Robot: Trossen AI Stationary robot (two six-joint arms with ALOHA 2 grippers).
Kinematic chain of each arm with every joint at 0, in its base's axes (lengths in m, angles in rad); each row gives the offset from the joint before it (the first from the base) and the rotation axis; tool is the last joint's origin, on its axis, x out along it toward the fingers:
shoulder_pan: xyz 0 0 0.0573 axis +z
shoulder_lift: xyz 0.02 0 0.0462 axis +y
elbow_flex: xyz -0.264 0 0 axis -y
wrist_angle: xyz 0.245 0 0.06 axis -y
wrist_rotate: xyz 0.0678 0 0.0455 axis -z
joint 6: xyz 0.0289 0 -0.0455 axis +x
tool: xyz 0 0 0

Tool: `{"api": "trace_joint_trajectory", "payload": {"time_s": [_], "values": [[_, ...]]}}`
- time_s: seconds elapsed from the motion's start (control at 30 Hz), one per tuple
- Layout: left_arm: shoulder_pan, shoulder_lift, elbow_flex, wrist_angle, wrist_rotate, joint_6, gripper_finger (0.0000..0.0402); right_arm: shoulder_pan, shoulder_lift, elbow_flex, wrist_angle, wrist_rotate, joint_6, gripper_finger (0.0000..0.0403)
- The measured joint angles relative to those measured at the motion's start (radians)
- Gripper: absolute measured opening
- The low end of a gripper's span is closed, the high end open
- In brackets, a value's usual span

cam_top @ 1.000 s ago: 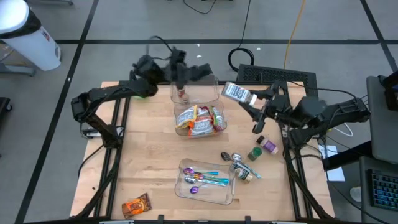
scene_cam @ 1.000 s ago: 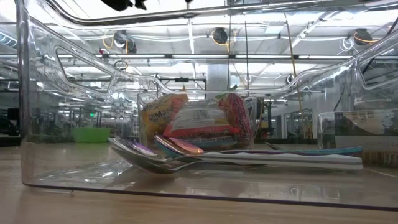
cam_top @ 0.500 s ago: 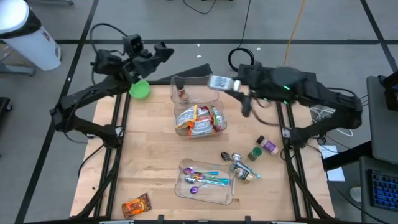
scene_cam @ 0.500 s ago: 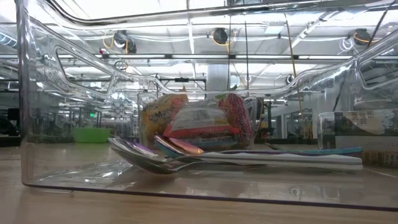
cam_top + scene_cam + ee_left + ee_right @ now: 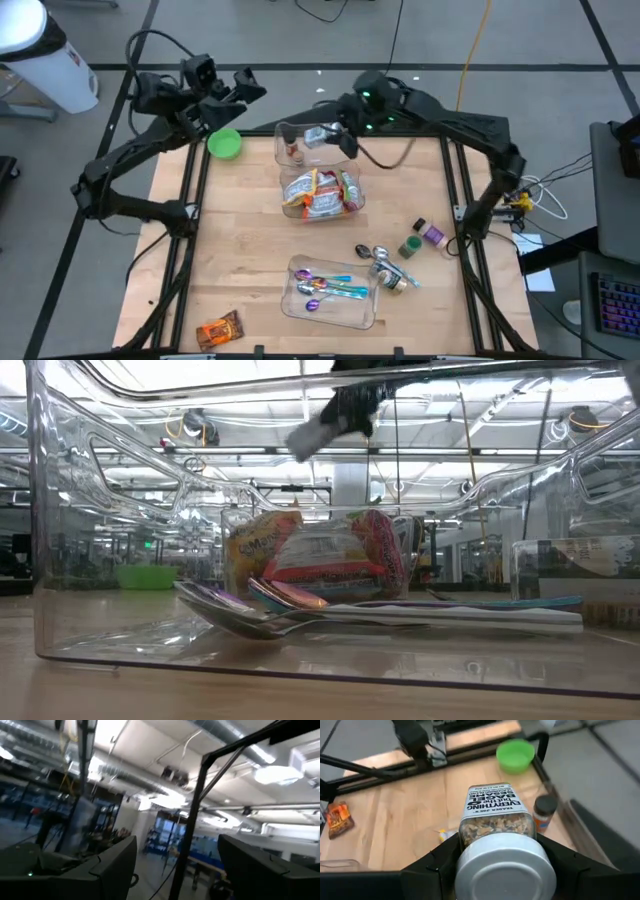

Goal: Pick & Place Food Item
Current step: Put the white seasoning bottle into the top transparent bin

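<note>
From above, the right gripper [image 5: 335, 137] pinches a seasoning jar [image 5: 318, 135] sideways over a clear bin [image 5: 322, 190] holding a small bottle; the left gripper [image 5: 245, 88] hangs spread and empty beyond the table's far-left corner. Right wrist view: dark fingers [image 5: 432, 865] clamp the jar's [image 5: 495, 815] glass body near its round metal lid, a green bowl [image 5: 515, 754] lying ahead of the jaws.

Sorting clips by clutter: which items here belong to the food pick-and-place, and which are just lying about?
In the job:
- seasoning jar, held by the right hand
- clear bin under it, holding a small bottle

Lying about:
- green bowl
- spoon tray
- orange snack packet
</note>
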Motion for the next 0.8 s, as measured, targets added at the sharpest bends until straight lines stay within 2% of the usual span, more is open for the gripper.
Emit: {"api": "trace_joint_trajectory", "payload": {"time_s": [0.17, 0.37, 0.5, 0.8], "values": [[0.072, -0.025, 0.0, -0.144, 0.081, 0.083, 0.028, -0.034, 0.138, 0.106, -0.113, -0.001, -0.039, 0.0195], [0.147, -0.033, 0.0, -0.217, 0.171, 0.132, 0.028, -0.065, 0.283, 0.289, -0.309, 0.004, -0.1, 0.0195], [0.169, -0.032, 0.0, -0.266, 0.197, 0.164, 0.028, -0.069, 0.349, 0.381, -0.402, 0.087, -0.151, 0.0195], [0.169, -0.03, 0.0, -0.367, 0.197, 0.23, 0.028, -0.081, 0.428, 0.422, -0.537, 0.176, -0.222, 0.0195]]}}
